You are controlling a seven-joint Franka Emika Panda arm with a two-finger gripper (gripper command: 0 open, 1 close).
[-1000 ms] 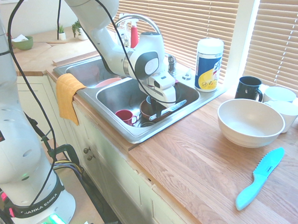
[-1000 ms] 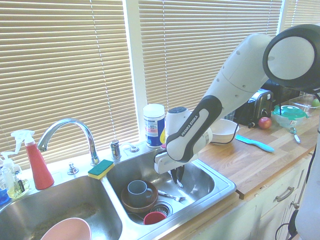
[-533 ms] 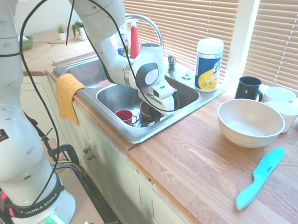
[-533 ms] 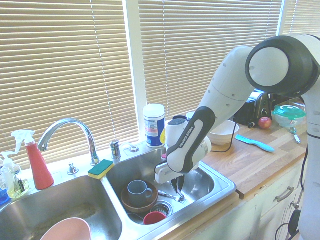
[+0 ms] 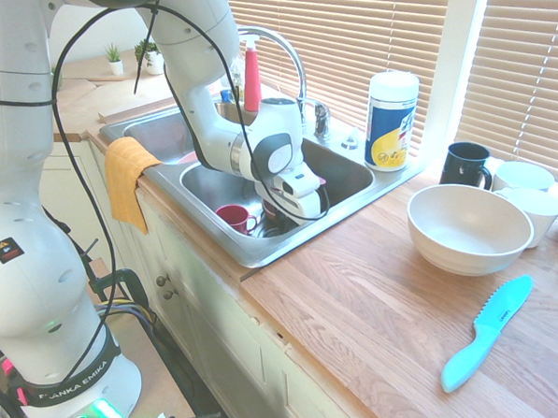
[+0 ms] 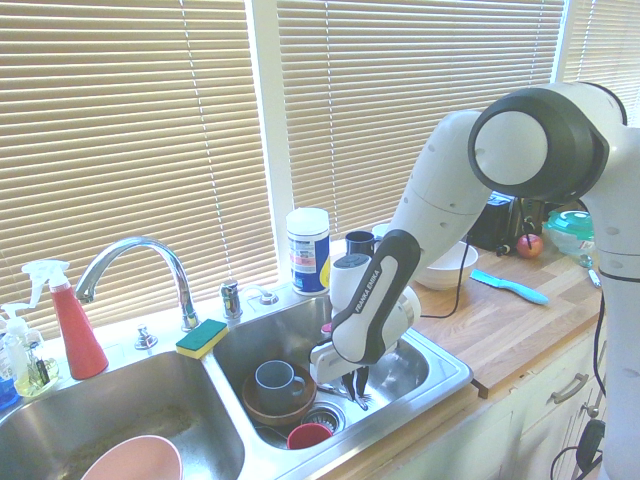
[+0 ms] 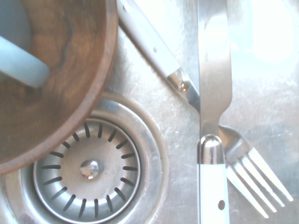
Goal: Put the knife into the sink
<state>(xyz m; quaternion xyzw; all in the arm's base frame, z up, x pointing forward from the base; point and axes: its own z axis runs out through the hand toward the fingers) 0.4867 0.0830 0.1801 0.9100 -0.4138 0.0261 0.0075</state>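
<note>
Seen from your second exterior view, the red mug (image 6: 309, 435) sits nearest, just beside the strainer (image 6: 324, 417), and the brown bowl (image 6: 262, 417) holding a blue-gray mug (image 6: 279, 385) lies on the strainer's other side. Beyond the strainer, your gripper (image 6: 355, 390) has its fingers together, clamped on the table knife (image 7: 215, 93), which is inside the sink (image 6: 440, 372) and crosses over a fork (image 7: 252, 172). Farther past the strainer, you have the wipes canister (image 6: 309, 252) behind the basin.

The steel sink (image 6: 452, 376) bears a brown bowl (image 7: 86, 100), a red cup (image 6: 308, 436) and a fork (image 7: 240, 156).
</note>
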